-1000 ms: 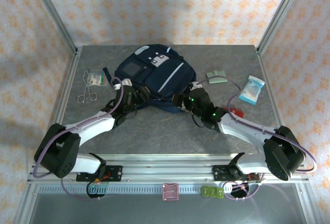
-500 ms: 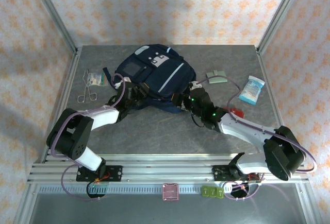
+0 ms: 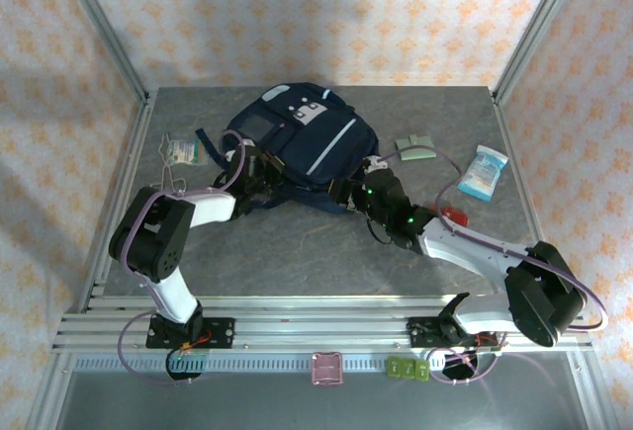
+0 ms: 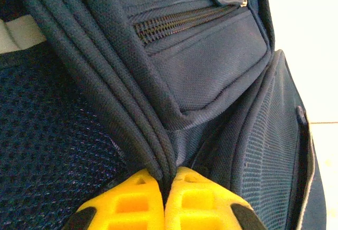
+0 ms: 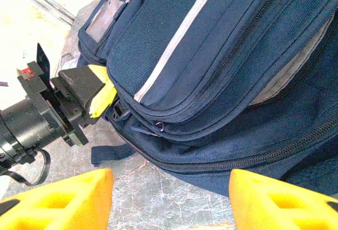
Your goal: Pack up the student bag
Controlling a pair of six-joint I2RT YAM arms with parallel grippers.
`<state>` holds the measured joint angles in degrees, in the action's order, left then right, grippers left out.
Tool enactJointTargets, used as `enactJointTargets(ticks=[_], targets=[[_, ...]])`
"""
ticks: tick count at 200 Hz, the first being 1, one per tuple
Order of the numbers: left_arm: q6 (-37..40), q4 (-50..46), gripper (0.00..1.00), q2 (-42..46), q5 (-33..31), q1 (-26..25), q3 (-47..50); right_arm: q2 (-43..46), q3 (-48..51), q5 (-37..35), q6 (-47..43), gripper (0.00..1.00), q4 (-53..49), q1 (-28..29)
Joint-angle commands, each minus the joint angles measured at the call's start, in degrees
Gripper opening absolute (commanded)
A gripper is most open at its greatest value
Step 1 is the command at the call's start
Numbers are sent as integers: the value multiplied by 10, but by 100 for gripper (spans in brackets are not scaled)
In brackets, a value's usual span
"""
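Note:
The student bag (image 3: pixel 297 138) is a navy backpack lying flat at the middle back of the table, with a pale stripe and white patches on top. My left gripper (image 3: pixel 255 168) is at its near left side, shut on a piped fabric edge of the bag (image 4: pixel 211 71); the yellow fingers (image 4: pixel 137 198) pinch the fold between them. At the bag's near right edge my right gripper (image 3: pixel 346 191) stands open with nothing between its fingers (image 5: pixel 58 198). Its wrist view shows the bag (image 5: pixel 222 55), partly unzipped, and the left gripper (image 5: pixel 103 100) against it.
Metal scissors (image 3: pixel 168 181) and a small packet (image 3: pixel 181 150) lie left of the bag. A green item (image 3: pixel 415 145), a blue-white packet (image 3: pixel 483 172) and a red thing (image 3: pixel 453 215) lie to the right. Metal frame posts stand at the back corners.
My left arm has shifted a little at the bag's left side and its jaws have shut on the fabric edge. The right arm has not moved.

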<state>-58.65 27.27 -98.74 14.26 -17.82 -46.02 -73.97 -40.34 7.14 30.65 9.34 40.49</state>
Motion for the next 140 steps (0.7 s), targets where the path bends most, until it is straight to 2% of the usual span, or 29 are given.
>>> enactJointTargets(ticks=[1, 33, 67, 106, 140], targets=[[2, 17, 0, 12, 44, 2, -24, -3, 4, 2, -5, 59, 10, 7], [-11, -11, 0, 64, 71, 1, -33, -55, -33, 43, -15, 52, 1, 13], [-22, -22, 0, 111, 78, -4, -30, -106, -71, 70, -8, 52, 26, 12], [-28, -27, 0, 135, 85, -16, -22, -166, -130, 61, 19, 51, 29, -20], [-41, -17, 0, 139, 91, -31, -8, -195, -189, 12, 17, 52, -2, -47]])
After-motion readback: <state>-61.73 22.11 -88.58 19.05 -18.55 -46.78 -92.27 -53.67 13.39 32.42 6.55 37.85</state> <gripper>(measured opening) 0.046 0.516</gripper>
